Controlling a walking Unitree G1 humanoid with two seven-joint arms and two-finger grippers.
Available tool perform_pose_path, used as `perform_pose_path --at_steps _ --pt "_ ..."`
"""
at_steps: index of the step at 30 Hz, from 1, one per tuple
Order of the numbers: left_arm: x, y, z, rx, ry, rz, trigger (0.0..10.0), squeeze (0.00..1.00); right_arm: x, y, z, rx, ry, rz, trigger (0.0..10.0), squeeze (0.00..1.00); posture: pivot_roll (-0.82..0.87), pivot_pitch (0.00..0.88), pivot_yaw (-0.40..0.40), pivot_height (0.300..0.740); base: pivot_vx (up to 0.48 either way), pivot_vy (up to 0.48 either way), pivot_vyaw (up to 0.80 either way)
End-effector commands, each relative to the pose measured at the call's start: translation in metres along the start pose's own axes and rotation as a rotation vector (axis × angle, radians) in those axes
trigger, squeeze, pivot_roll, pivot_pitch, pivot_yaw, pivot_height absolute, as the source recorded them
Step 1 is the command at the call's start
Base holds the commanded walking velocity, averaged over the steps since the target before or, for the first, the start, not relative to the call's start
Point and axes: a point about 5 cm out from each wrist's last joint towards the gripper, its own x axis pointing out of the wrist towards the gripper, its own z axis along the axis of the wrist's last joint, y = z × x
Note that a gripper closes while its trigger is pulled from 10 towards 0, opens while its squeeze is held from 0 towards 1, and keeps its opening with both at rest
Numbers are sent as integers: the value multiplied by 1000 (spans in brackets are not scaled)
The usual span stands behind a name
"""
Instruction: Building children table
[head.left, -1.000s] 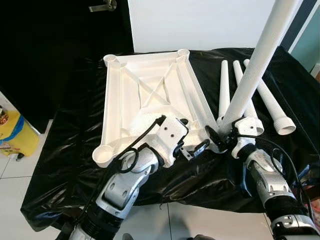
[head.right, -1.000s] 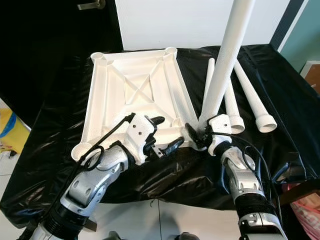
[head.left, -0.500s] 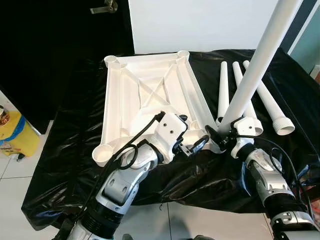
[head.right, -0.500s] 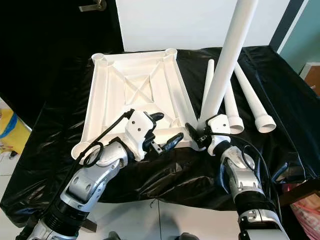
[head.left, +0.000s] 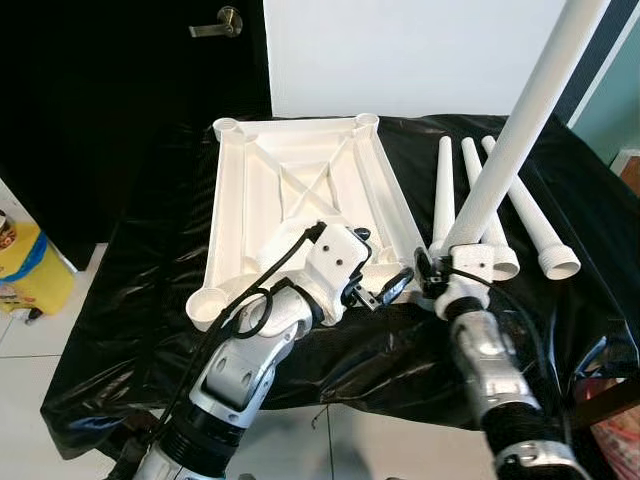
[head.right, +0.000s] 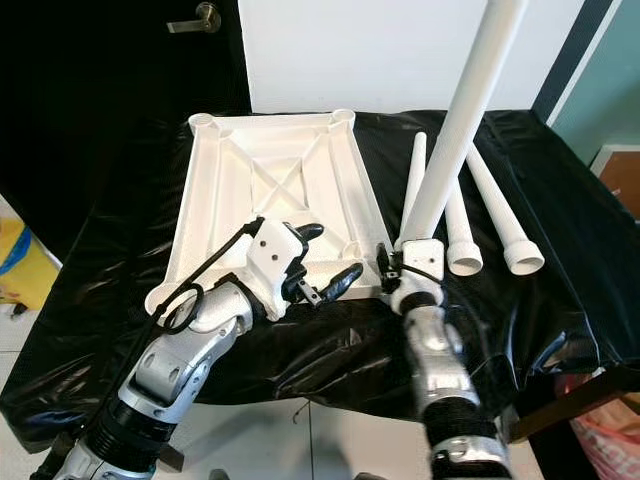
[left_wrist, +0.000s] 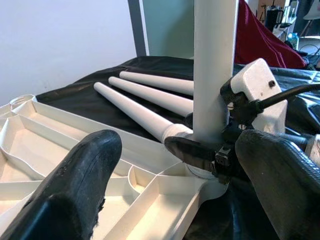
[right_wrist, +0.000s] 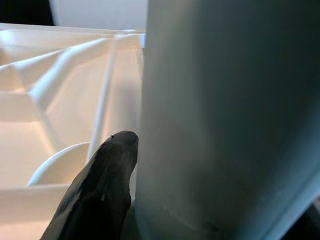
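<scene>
Presently: upright table leg (head.left: 505, 150), base at the near right corner socket of the upturned tabletop (head.left: 290, 185), clamped in right gripper (head.left: 428, 272). Left gripper (head.left: 375, 270), jaws apart, hovers just beside, holding nothing.

a table draped in crinkled black plastic sheet (head.left: 150, 290) carries a white upturned tabletop (head.left: 300, 205), ribbed underside up, on its left part. just right of it three loose white legs (head.left: 520, 215) lie side by side on the sheet.
</scene>
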Motion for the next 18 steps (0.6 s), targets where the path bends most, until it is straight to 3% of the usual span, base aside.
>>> perform_pose_path --at_steps 1,3,5,16,17,18 --pt "0 -1 -2 4 1 -3 10000 0 -13 -3 -28 -1 141 -47 10000 0 21 5 -45 740 0 0 0" --pt "-1 -1 -2 4 2 -3 10000 0 -15 11 -27 40 135 -14 10000 0 23 1 -39 740 0 0 0" --pt "-1 -1 -2 4 3 -4 10000 0 -15 15 -26 48 128 4 10000 0 23 1 -38 740 0 0 0" --pt "0 -2 -2 9 6 -11 10000 0 -14 17 -14 43 52 44 10000 0 18 0 -44 740 0 0 0" --pt "0 -3 -2 8 5 -12 10000 0 -13 17 -12 44 36 58 10000 1000 17 0 -44 740 0 0 0" --pt "0 -3 -2 8 5 -12 10000 0 -13 17 -12 44 36 58 10000 1000 17 0 -44 740 0 0 0"
